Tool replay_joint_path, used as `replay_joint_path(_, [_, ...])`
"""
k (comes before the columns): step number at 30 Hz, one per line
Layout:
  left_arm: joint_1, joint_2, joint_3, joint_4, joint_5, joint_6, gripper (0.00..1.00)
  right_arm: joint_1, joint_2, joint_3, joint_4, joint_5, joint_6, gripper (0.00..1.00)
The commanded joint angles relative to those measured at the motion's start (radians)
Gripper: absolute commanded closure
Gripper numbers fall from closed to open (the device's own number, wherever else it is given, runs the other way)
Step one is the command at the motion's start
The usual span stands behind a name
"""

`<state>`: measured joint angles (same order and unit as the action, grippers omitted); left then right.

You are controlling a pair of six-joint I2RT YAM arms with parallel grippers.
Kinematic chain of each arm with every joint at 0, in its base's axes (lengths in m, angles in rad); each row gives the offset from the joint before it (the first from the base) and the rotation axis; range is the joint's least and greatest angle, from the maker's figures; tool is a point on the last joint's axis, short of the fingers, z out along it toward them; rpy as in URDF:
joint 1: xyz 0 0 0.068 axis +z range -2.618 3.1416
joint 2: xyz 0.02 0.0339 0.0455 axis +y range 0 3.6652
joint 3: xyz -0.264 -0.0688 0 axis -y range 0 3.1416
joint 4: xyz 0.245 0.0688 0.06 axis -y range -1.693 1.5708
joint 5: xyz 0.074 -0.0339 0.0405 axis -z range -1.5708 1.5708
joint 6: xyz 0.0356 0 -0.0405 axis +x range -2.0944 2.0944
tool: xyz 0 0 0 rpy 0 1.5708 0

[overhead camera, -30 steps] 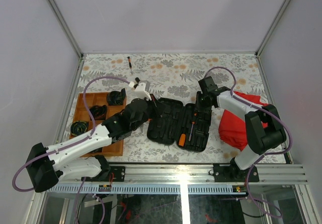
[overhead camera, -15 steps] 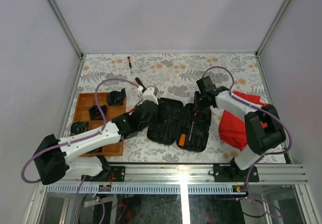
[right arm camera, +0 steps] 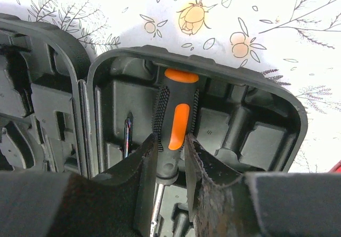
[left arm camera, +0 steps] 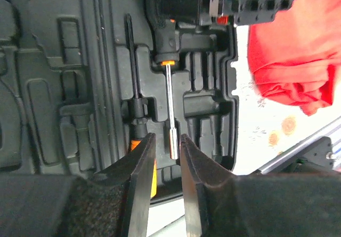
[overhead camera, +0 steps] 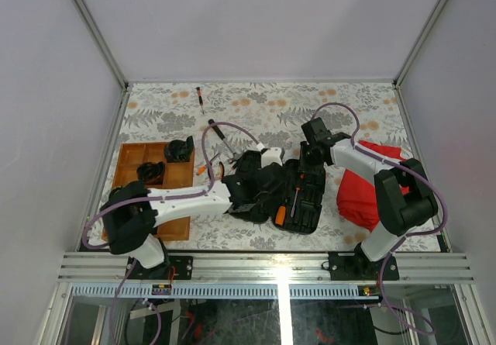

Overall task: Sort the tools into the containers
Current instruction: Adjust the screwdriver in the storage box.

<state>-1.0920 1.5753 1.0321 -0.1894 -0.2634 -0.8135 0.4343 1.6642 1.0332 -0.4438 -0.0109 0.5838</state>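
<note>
At the centre of the right-wrist view, the right hand (right arm camera: pixel 171 144) clasps the orange-and-black screwdriver (right arm camera: pixel 178 114) lying in the open black tool case (right arm camera: pixel 256 141) and should press it squarely home before letting go, while the left hand (left arm camera: pixel 166 141) hovers nearby, slightly parted and empty.

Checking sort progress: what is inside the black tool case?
The tool case holds an orange-and-black driver, gripped by the right gripper, beside a slim screwdriver. The left arm covers much of its left half.
</note>
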Motion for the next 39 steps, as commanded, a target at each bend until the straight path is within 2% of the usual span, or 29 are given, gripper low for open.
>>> replay_joint_path(1, [-0.032, 0.098, 0.071, -0.034, 0.031, -0.01, 0.76, 0.008, 0.045, 0.017, -0.029, 0.045, -0.011, 0.71])
replay_joint_path(9, [-0.055, 0.219, 0.164, -0.098, 0.063, 0.004, 0.76, 0.008, 0.049, 0.003, -0.023, 0.039, -0.012, 0.74])
replay_joint_path(15, [-0.055, 0.253, 0.177, -0.111, 0.085, 0.015, 0.77, 0.008, 0.048, 0.002, -0.024, 0.035, -0.018, 0.75])
replay_joint_path(25, [-0.055, 0.29, 0.206, -0.146, 0.079, 0.04, 0.92, 0.008, 0.052, -0.002, -0.018, 0.023, -0.021, 0.75])
replay_joint_path(33, [-0.054, 0.323, 0.225, -0.172, 0.091, 0.044, 1.0, 0.008, 0.061, -0.003, -0.024, 0.023, -0.027, 0.76])
replay_joint_path(39, [-0.062, 0.359, 0.258, -0.275, 0.076, 0.04, 1.0, 0.008, 0.073, 0.0, -0.039, 0.034, -0.032, 0.77])
